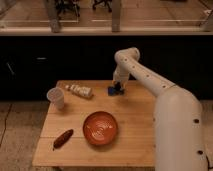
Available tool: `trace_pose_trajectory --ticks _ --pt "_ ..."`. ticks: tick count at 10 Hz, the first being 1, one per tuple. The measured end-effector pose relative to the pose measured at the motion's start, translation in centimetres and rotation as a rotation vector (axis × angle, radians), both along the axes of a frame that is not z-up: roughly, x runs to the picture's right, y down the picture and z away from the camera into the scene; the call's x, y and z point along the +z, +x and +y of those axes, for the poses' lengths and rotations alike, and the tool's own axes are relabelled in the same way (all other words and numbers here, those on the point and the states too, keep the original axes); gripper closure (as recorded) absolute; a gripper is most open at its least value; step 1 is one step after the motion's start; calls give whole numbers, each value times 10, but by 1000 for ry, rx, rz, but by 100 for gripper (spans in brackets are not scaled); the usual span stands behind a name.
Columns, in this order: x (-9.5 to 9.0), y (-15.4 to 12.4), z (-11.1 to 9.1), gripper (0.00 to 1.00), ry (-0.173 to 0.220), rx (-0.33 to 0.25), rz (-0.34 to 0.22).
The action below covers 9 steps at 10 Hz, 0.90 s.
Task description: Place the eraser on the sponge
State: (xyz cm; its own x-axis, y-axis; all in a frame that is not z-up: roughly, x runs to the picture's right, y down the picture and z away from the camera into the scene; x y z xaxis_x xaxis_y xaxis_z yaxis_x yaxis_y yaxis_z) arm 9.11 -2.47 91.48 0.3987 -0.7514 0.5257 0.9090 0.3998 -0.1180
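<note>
Your end effector (118, 88) is hanging well above the tabletop (135, 135), over the blue sponge (112, 91); how wide it is standing, or what it is carrying, you cannot tell. The black eraser is not showing apart from its dark tip, so you are likely either lowering the eraser or lining it up. Either way, the next motion is calling for slow, vertical travel.

The small flat blue rectangular sponge (111, 91) lies flat, below the tip of the gripper (118, 89), which hangs well clear of it. The small black oblong eraser (119, 92) appears only as a dark patch at that tip, above the sponge. Whether it rests on the sponge cannot be told.
</note>
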Motion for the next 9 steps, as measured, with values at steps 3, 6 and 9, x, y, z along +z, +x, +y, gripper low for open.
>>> trace_pose_trajectory --ticks 3,6,9 --pt "2 -7 2 100 -1 -19 -13" --pt "11 -15 7 100 -14 -44 -19" --pt "21 -23 13 100 -23 -76 -17"
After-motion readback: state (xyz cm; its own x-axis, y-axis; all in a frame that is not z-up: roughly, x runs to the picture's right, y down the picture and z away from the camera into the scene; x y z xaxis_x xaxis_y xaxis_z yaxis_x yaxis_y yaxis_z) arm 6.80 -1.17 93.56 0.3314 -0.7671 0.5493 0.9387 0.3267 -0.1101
